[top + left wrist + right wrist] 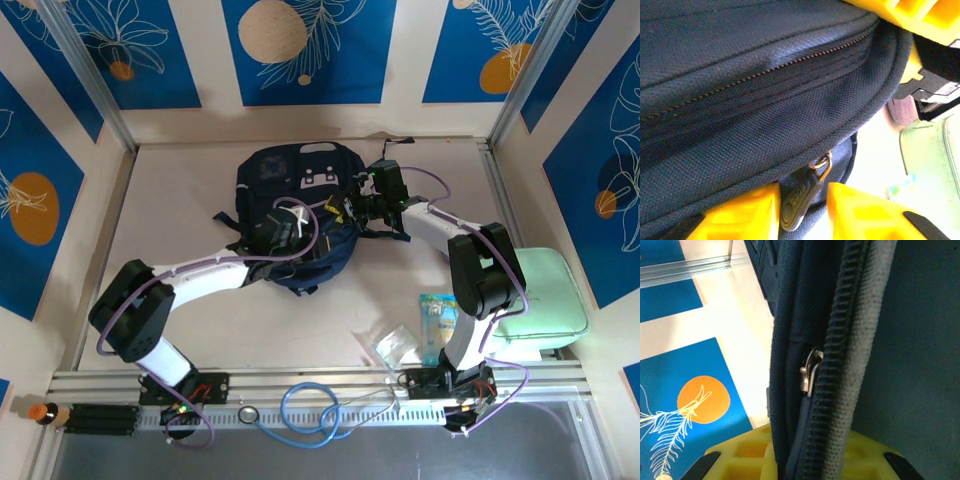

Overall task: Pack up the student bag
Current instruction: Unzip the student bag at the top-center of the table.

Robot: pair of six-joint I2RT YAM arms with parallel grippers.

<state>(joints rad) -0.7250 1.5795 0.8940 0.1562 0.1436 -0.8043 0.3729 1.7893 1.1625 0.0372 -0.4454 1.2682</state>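
The student bag [300, 215], a dark navy backpack with a grey-white patch, lies at the back middle of the table. My left gripper [285, 228] rests over its front. In the left wrist view its yellow fingers [745, 215] stand on either side of a black zipper pull [800, 199]. The pull lies against the left finger, and a gap shows on the right side. My right gripper [352, 207] is at the bag's right edge. In the right wrist view it [810, 462] is shut on the bag's zipper edge [840, 390], beside a metal slider [809, 372].
A mint green zip case [540, 290] lies at the right, partly under the right arm. A small printed packet [438, 325] and a clear plastic bag [392, 345] lie near the right arm's base. A blue cable [310, 405] coils on the front rail.
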